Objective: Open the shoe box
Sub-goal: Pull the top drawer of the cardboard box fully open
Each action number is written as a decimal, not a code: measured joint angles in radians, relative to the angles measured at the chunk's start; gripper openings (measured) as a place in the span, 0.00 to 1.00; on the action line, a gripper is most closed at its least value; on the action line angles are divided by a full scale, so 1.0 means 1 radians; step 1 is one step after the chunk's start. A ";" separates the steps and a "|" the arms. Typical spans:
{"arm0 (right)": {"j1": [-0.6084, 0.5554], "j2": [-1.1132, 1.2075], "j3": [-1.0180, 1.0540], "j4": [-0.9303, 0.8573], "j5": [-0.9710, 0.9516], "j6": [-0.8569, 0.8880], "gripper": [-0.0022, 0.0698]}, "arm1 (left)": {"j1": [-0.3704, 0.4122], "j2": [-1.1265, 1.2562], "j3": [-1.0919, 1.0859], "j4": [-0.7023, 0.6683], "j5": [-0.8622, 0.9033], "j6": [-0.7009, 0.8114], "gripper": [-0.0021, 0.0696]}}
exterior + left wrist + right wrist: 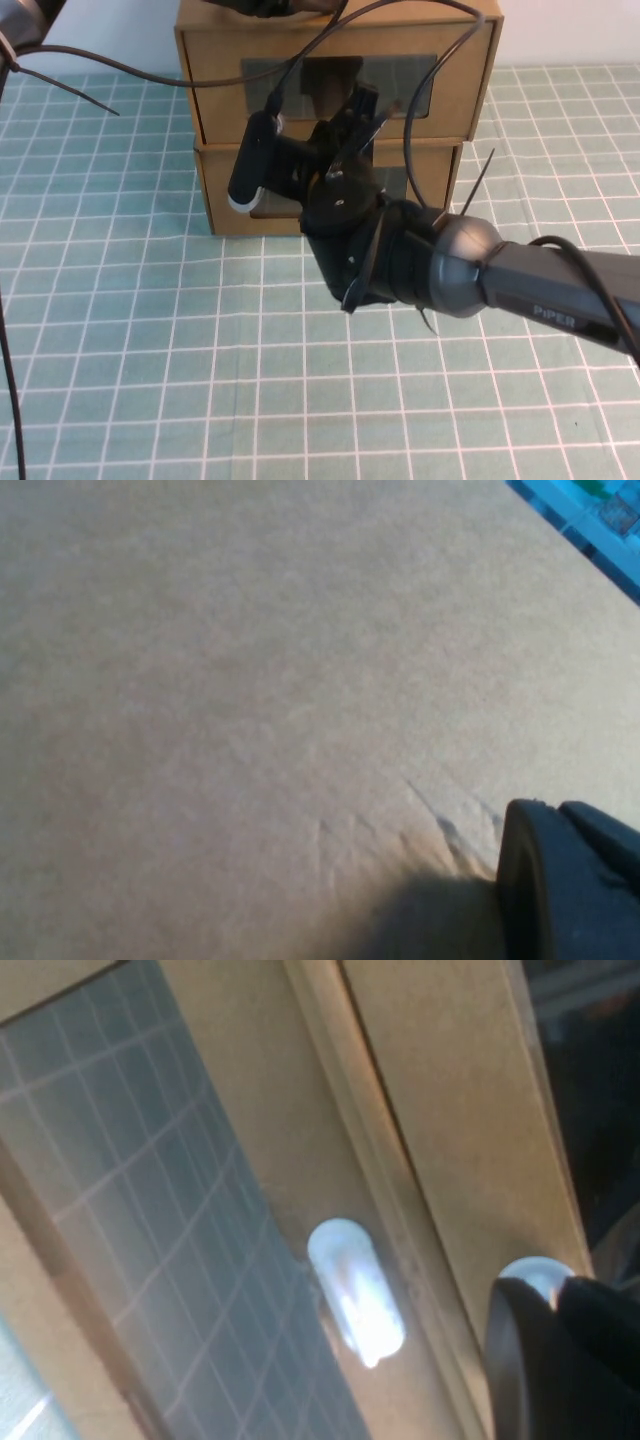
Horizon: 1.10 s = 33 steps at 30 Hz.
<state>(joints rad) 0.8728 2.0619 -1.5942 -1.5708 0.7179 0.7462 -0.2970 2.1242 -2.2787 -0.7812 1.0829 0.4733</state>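
Note:
Two brown cardboard shoe boxes with dark front windows stand stacked at the back of the table, the upper box (230, 60) on the lower box (225, 190). My right gripper (362, 108) reaches from the right and presses on the upper box's front, near the window's bottom edge. In the right wrist view the right gripper (555, 1295) has its dark fingers closed together at the cardboard front (450, 1110), a pale round spot (530, 1272) at their tips. I cannot tell whether they pinch anything. My left gripper (270, 8) rests on the upper box's top (250, 680).
A green-and-white checked cloth (150, 350) covers the table. Black cables (130, 72) trail from the left across the boxes' fronts. A second pale oval (355, 1290) shows beside the window. The right arm's grey body (520, 285) lies over the right half of the table.

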 joint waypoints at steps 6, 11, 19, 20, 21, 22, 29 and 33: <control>0.056 -0.002 0.002 0.023 0.093 0.000 0.05 | 0.002 0.000 0.000 0.029 0.007 -0.007 0.02; 0.093 -0.002 0.004 0.044 0.155 0.000 0.05 | 0.011 0.000 0.000 0.027 0.018 -0.020 0.02; 0.130 -0.083 0.118 0.046 0.140 -0.016 0.05 | 0.017 0.000 0.000 0.018 0.024 -0.028 0.02; 0.135 -0.099 0.145 0.037 0.133 -0.016 0.05 | 0.017 0.000 0.000 0.016 0.024 -0.030 0.02; 0.140 -0.123 0.181 0.031 0.121 -0.016 0.04 | 0.017 0.000 0.000 0.016 0.024 -0.030 0.02; 0.150 -0.148 0.219 0.024 0.114 -0.016 0.04 | 0.017 0.000 0.000 0.016 0.024 -0.030 0.02; 0.253 -0.313 0.445 0.020 0.097 0.021 0.04 | 0.017 0.000 0.000 0.014 0.024 -0.032 0.02; 0.333 -0.373 0.509 0.065 0.125 0.068 0.04 | 0.017 0.000 0.000 0.014 0.024 -0.032 0.02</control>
<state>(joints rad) 1.2060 1.6887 -1.0857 -1.5059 0.8429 0.8140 -0.2798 2.1241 -2.2787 -0.7673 1.1068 0.4411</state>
